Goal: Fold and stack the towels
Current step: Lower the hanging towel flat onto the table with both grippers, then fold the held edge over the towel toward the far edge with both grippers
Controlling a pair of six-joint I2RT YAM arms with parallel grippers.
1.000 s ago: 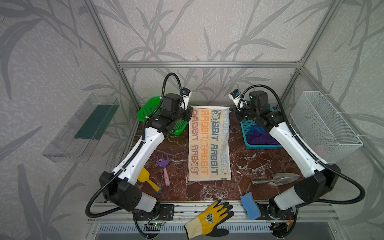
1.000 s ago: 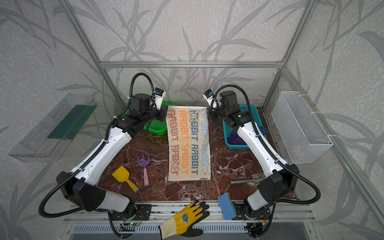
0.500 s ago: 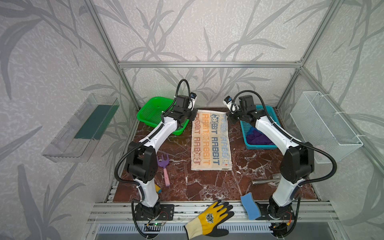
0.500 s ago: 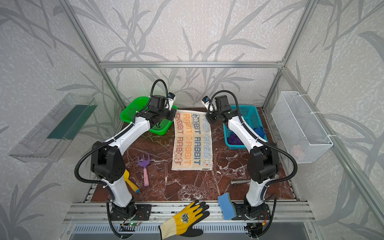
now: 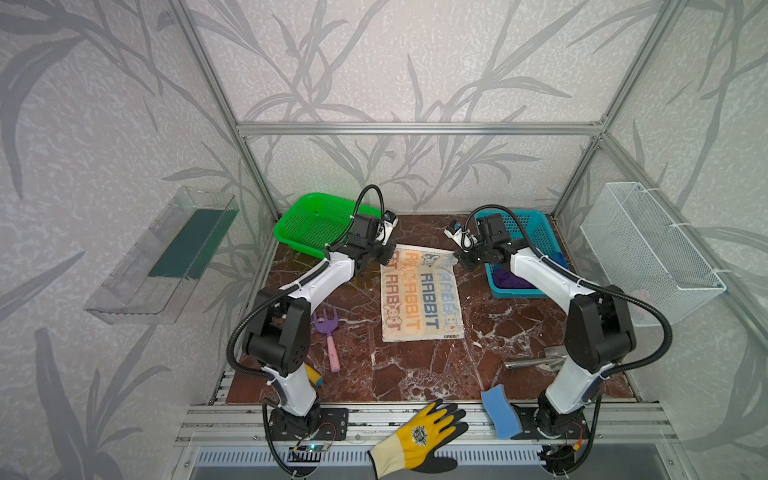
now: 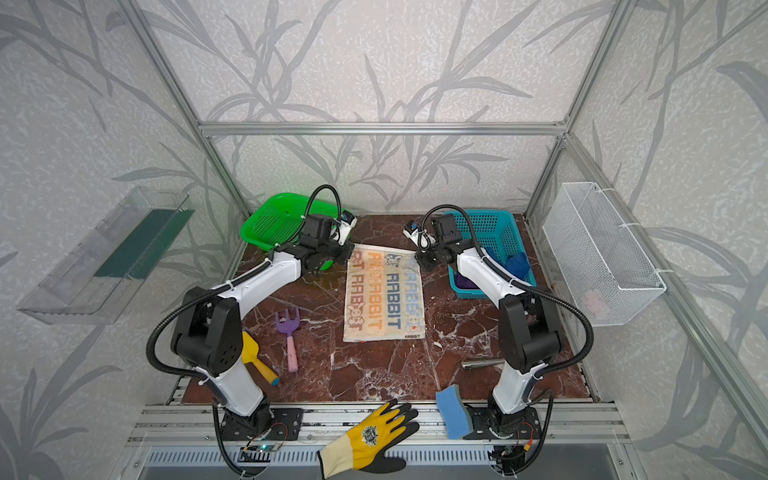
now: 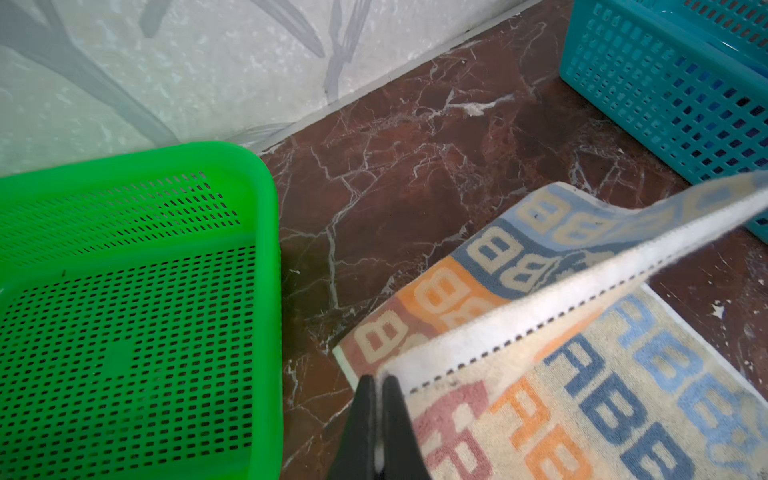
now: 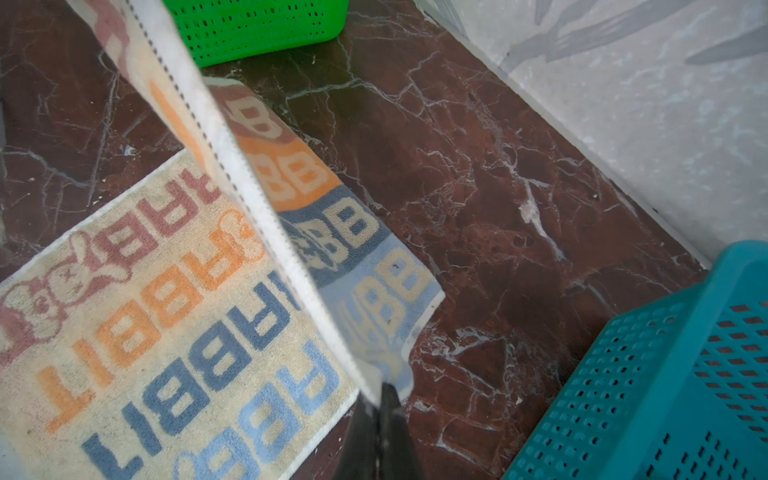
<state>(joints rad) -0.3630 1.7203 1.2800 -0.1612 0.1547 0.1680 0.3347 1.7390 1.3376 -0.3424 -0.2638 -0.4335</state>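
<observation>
The lettered towel [image 5: 420, 303] lies on the marble table [image 5: 415, 374], between the green basket [image 5: 316, 224] and the teal basket [image 5: 540, 232]. Its far edge is raised off the surface. The left gripper [image 7: 378, 380] is clamped on the far left corner and the right gripper [image 8: 380, 388] on the far right corner. The purple towel [image 5: 513, 280] and blue towel [image 6: 517, 262] sit inside the teal basket.

The cream lettered towel [image 5: 419, 299] lies flat with its far hem lifted and doubling over; the purple towel [image 5: 513, 280] and blue towel [image 6: 517, 262] sit crumpled in the teal basket [image 5: 538, 232].
</observation>
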